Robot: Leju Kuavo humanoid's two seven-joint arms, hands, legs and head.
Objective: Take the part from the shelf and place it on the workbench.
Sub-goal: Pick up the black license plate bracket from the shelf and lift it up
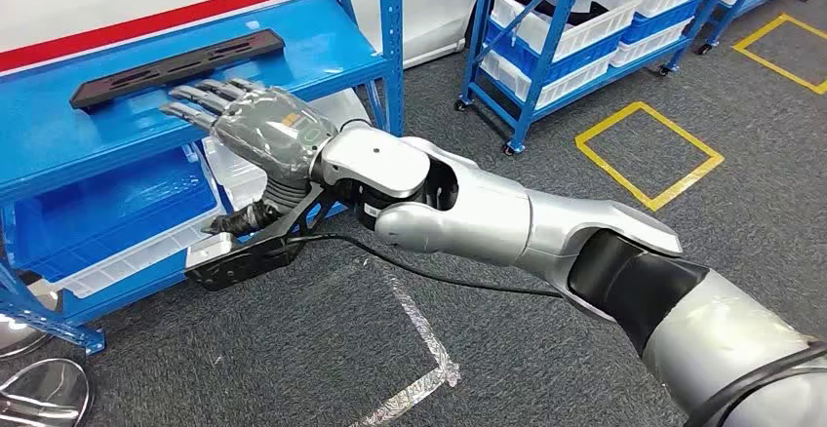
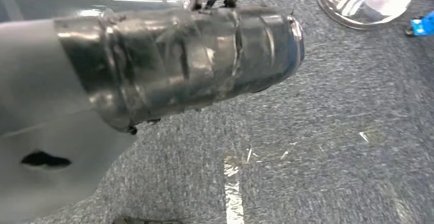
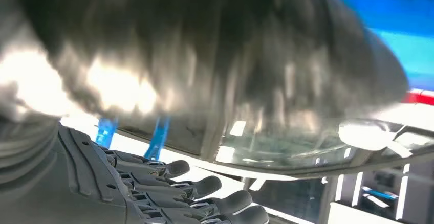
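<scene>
Part (image 1: 177, 68) on shelf (image 1: 322, 52); right hand (image 1: 255, 125) just before it.

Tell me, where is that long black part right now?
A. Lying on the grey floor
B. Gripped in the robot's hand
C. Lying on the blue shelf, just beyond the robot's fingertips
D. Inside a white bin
C. The long black part lies flat on the blue shelf, and the right hand reaches toward it with straight, empty fingers.

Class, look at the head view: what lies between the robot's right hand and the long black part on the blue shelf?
Nothing but bare blue shelf surface. In the head view the right hand, fingers spread, sits just short of the black part.
</scene>
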